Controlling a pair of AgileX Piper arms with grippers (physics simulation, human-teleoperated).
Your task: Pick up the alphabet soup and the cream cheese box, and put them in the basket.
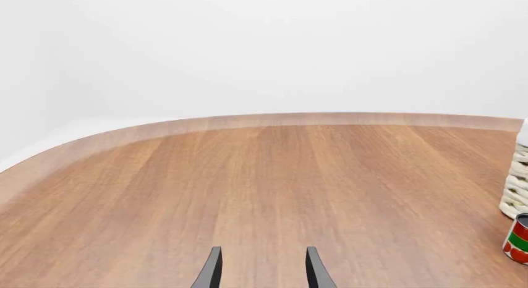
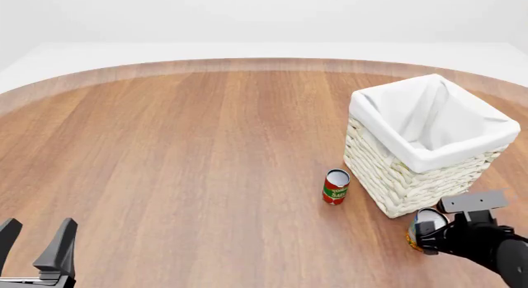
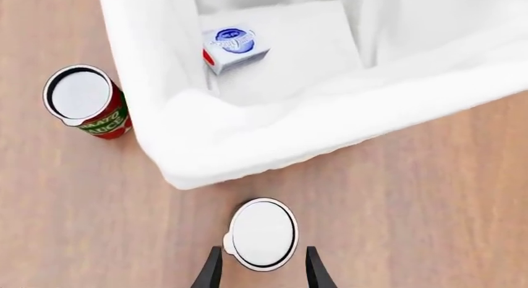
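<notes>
Scene: A round wooden desk (image 2: 190, 152) carries a wicker basket (image 2: 387, 177) lined with white cloth, a red-and-green can (image 2: 335, 186) just beside its near corner, and two arms at the near edge.
Cheese box: The cream cheese box (image 3: 235, 48) lies inside the basket, on the lining at the bottom, against one wall. That half of the job looks done.
Soup: The soup can (image 2: 422, 231) stands upright on the desk just outside the basket's near wall, its white top (image 3: 262, 233) facing the right wrist camera.
Right claw: The right claw (image 3: 263, 272) hangs above the soup, fingers parted a little wider than the can and one on either side of its near edge. Nothing is gripped; whether the tips touch the can cannot be told.
Left claw: The left claw (image 2: 37, 241) sits low at the desk's near left, well apart from everything, jaws wide and holding nothing.
Step in hand: By the look of it, closing on the soup before lifting it over the rim.
Risk, grip: The fingers sit toward the can's near edge, not across its middle. Closing there could squeeze the round can out toward the basket or tip it.
Risk, lift: The basket wall is tall and close. A low carry could catch the can on the folded cloth rim.
</notes>
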